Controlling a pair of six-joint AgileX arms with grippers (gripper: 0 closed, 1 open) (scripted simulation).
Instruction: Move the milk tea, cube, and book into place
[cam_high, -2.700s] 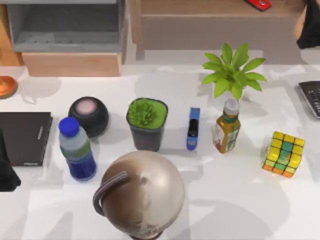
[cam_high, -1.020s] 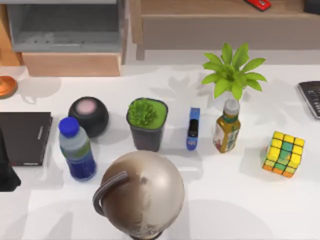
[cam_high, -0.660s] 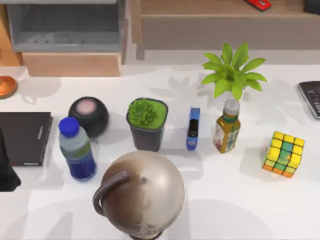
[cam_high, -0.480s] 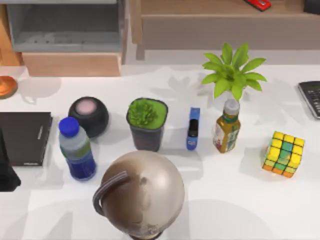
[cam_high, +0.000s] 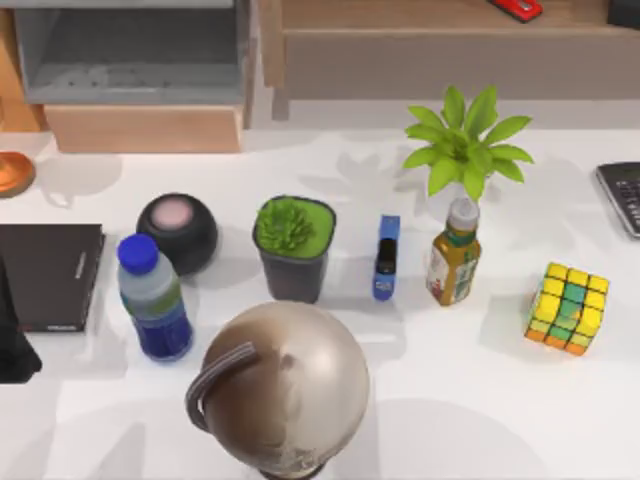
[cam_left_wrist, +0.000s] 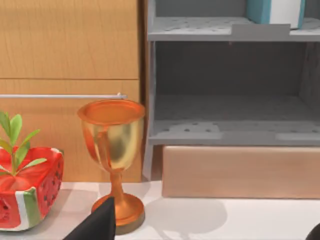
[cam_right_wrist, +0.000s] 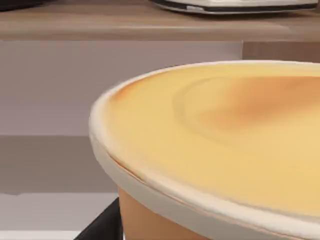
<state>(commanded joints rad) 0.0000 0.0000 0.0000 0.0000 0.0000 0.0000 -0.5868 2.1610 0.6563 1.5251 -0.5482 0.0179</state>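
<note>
The milk tea (cam_high: 155, 300), a pale-lidded cup, is at my right gripper; a water bottle, blue cap up, stands on the white table at the left, in front of a dark round speaker (cam_high: 177, 232). The cube (cam_high: 567, 308) rests near the table's right edge. The book (cam_left_wrist: 275, 10), teal with white pages, stands on the upper shelf of the grey cabinet (cam_left_wrist: 200, 32). My left arm (cam_high: 12, 340) is parked at the left edge beside a thin black book (cam_high: 45, 275); my left gripper (cam_left_wrist: 205, 232) is open and holds nothing. A sliver of my right arm (cam_high: 624, 8) shows at the far right corner.
A large globe (cam_high: 285, 395) stands at the front middle. Behind it in a row are a potted succulent (cam_high: 293, 245), a blue stapler (cam_high: 387, 257) and an amber bottle (cam_high: 454, 260), with a leafy plant (cam_high: 465, 140) farther back. An orange goblet (cam_left_wrist: 112, 160) stands by the cabinet.
My right arm has drawn back from the table's far right edge and is almost out of the top view. No object on the table has moved.
</note>
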